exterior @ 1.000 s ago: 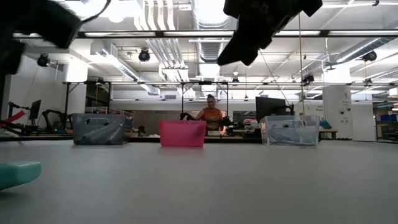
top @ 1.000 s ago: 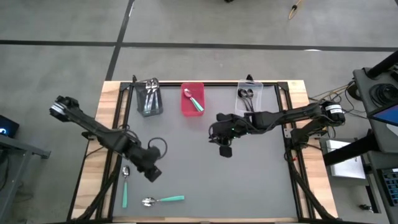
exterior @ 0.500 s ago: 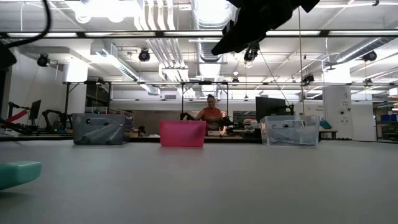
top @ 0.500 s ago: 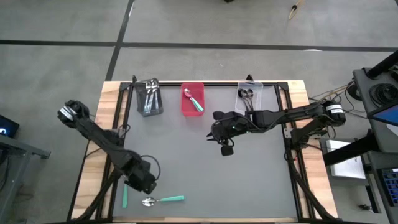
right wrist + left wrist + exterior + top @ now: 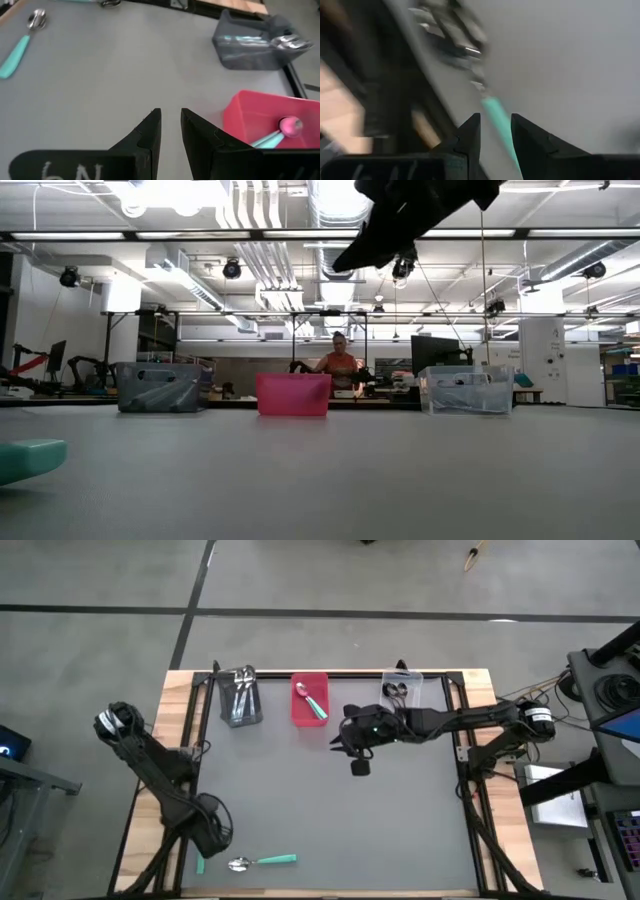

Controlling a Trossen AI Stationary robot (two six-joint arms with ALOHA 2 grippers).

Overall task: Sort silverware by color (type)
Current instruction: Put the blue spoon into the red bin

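Two teal-handled spoons lie flat near the table's near left corner. One spoon lies along the left edge, the other spoon lies crosswise next to it. My left gripper hangs over the first one, open. In the left wrist view its gripper has a finger on either side of the blurred teal handle, without touching it. My right gripper is up in the air by the red bin, open by a narrow gap and holding nothing.
Three bins stand along the far edge. The grey bin holds silver spoons. The red bin holds a teal-handled spoon. The clear bin holds black spoons. Grey mat lies bare between the arms. A person sits far behind the table.
My left gripper has swung toward the table's near left corner and come over the teal spoon by the left edge. My right gripper has drifted a little toward the far edge, nearer the red bin. The spoons have not moved.
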